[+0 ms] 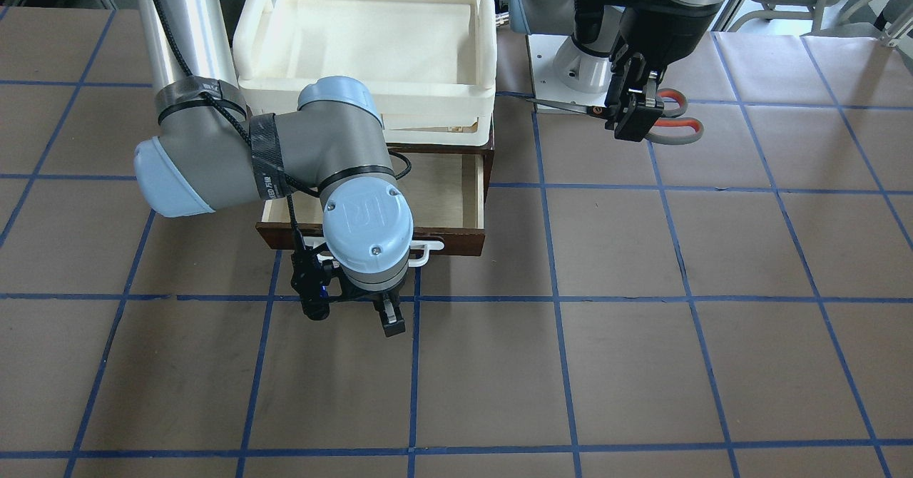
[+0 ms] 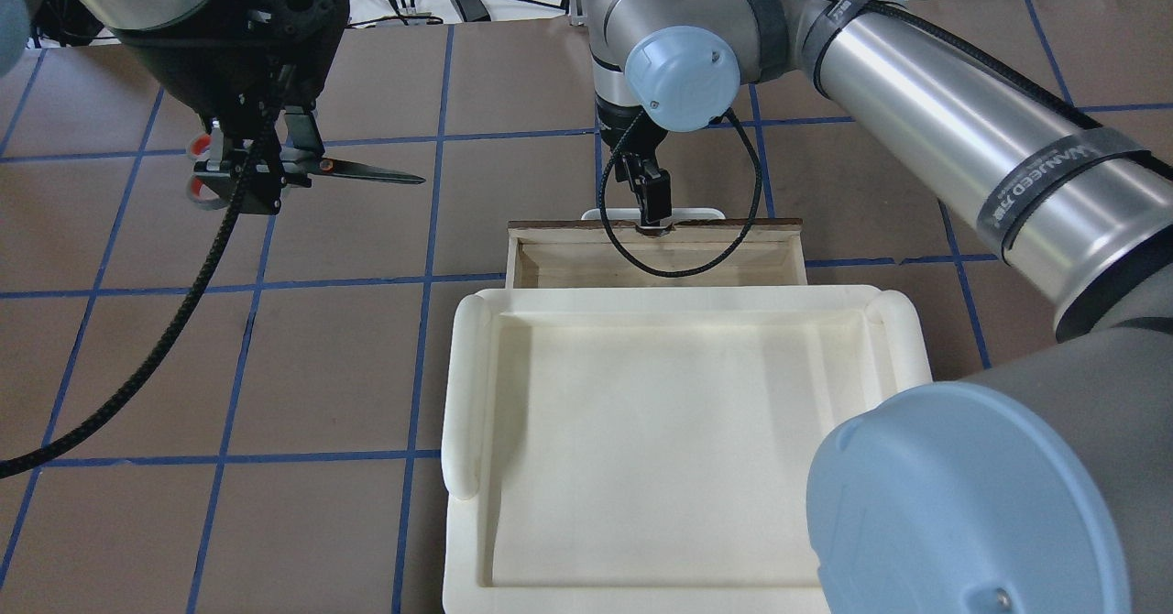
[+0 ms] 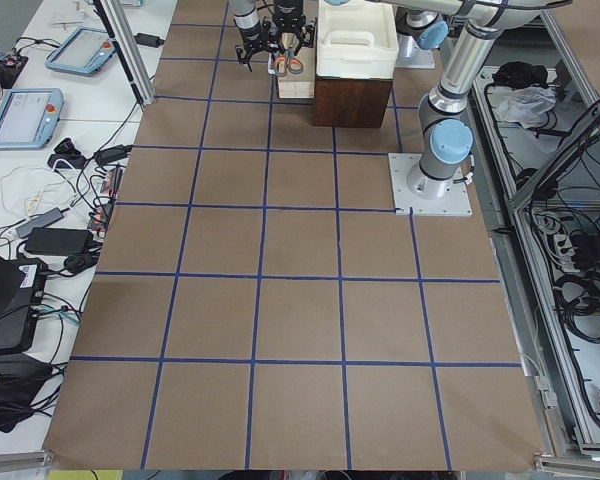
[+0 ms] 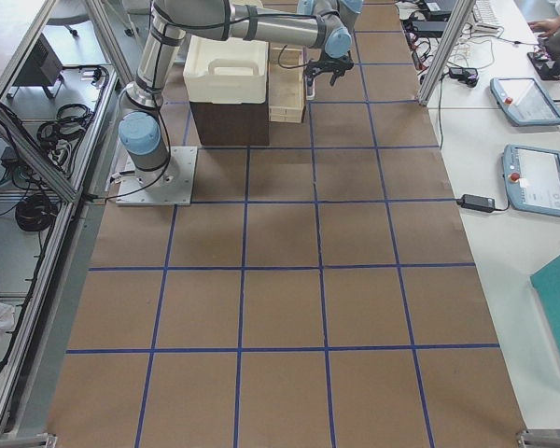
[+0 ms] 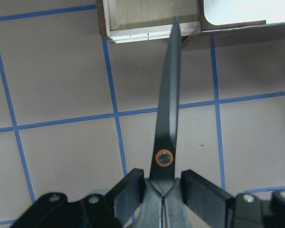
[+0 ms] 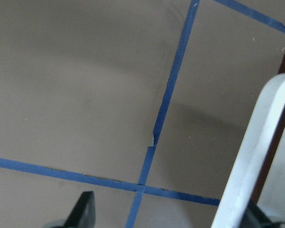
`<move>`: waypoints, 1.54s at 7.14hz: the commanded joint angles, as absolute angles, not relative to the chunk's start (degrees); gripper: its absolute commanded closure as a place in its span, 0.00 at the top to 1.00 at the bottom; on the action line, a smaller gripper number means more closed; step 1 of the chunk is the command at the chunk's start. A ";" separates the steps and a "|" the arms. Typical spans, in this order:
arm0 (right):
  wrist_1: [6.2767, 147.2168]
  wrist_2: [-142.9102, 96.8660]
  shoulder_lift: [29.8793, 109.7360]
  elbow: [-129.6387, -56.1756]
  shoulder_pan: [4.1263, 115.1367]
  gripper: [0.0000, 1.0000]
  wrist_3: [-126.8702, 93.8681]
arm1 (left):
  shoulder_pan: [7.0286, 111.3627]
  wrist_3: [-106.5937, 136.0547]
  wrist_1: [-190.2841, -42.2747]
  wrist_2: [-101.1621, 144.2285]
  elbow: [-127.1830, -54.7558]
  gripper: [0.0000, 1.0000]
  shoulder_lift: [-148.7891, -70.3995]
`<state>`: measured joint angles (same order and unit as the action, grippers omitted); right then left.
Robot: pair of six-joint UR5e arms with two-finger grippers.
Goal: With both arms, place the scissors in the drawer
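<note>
At the near side of the front-facing view we have bare brown table (image 1: 642, 364) with blue tape grid. Next back, the right gripper (image 2: 650, 209) hangs pointing down at the front of the drawer (image 1: 472, 200). In the wrist view its fingers (image 6: 84, 209) are spread apart, released. The white bar handle (image 6: 256, 152) runs between them, close to one finger; we can't tell if they touch. The drawer is pulled out, and we see its pale plywood inside with nothing in it. Over the cabinet behind it sits the cream-white tray (image 1: 364, 100).

Farthest back, off to the robot's left and well apart from the drawer, the left gripper (image 1: 633, 118) is clamped on the scissors (image 1: 674, 127), fingers pinching just behind the orange pivot. The scissors are held off the table with the blades together and roughly level. The tips point toward the drawer side and the grey and orange-red loops stick out the other way. In the left wrist view the blade tip overlaps the drawer's side edge.
</note>
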<state>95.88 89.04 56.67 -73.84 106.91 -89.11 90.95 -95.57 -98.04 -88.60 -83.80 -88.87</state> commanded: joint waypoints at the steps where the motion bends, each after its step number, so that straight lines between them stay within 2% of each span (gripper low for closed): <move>1: 95.98 89.03 55.29 -72.51 106.88 1.00 -87.03 | 90.53 -95.62 -98.17 -88.59 -83.67 0.21 -89.12; 11: 95.98 88.95 53.00 -68.73 106.08 1.00 -84.64 | 90.53 -94.57 -98.00 -88.33 -83.67 0.21 -89.21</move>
<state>95.98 88.95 53.10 -68.93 106.09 -84.78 90.49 -94.64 -98.03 -88.46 -83.70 -89.46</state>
